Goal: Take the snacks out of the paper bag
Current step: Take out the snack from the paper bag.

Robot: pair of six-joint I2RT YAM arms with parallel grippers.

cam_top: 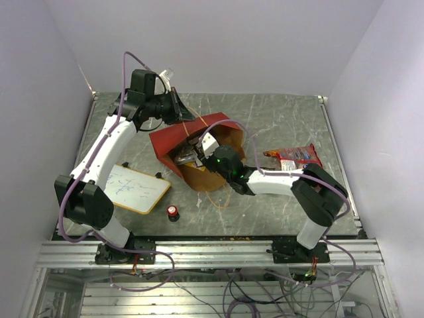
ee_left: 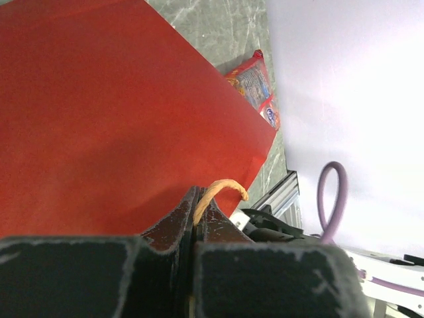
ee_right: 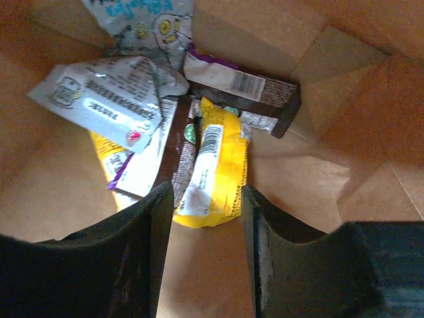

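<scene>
Six snacks (ee_right: 199, 126) show on the brown floor of the paper bag (ee_right: 331, 132) in the right wrist view. One yellow packet (ee_right: 215, 165) lies at the centre and one silver packet (ee_right: 109, 99) at 10 o'clock of it. One brown bar (ee_right: 245, 93) is at 1 o'clock and one pale printed packet (ee_right: 142, 23) at 11 o'clock. Two more, half buried, are at 9 o'clock.

A seventh snack, the red chip bag (cam_top: 295, 157), lies flat on the table (cam_top: 278, 119), apart from the paper bag at its 3 o'clock.

The bag lies on its side mid-table, mouth towards 5 o'clock. The right gripper (ee_right: 205, 218) is inside it, its jaws parted on either side of the yellow packet's near end and gripping nothing.

The left gripper (ee_left: 195, 205), at the bag's 11 o'clock, is pinched tight on one string handle (ee_left: 222, 189).

One whiteboard (cam_top: 136, 187) lies at the bag's 8 o'clock, and one red-topped knob (cam_top: 173, 212) near 6 o'clock.
</scene>
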